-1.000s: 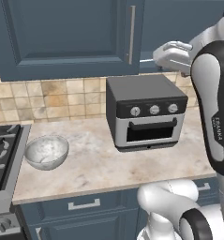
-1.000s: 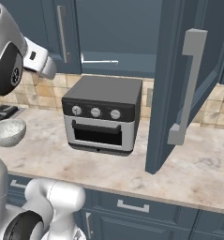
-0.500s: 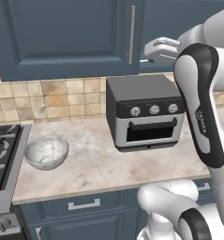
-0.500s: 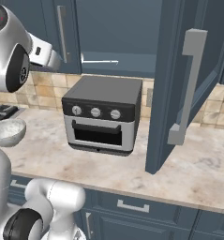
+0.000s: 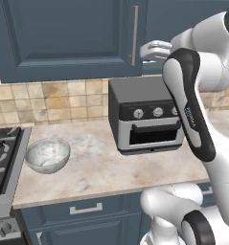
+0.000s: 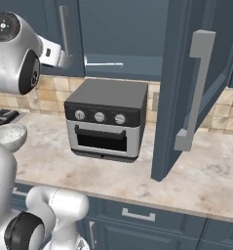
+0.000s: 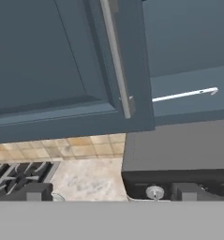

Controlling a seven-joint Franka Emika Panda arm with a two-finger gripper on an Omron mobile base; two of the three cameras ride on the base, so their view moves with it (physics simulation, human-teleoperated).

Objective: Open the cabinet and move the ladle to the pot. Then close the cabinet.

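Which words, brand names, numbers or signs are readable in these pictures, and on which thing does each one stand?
Small dark vertical lettering on the white robot arm: too blurred to read.
Knobs on the toaster oven: no readable marks.
Cabinet, bowl: no text.

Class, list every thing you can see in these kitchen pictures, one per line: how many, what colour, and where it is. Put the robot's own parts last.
cabinet: one, dark slate-blue, on the wall above the counter; right door swung open, left door closed.
bar handles: two, silver, one upright on each door.
ladle: one, pale silver, lying on the open cabinet's shelf.
toaster oven: one, black and silver, on the counter below the cabinet.
bowl: one, speckled white, on the counter beside the stove.
stove: one, dark grates, left end of the counter.
counter: one, beige marble, over blue drawers.
backsplash tiles: tan, behind the counter.
arm: one, white with dark joints, raised toward the cabinet.
fingers: two, light grey, spread open.
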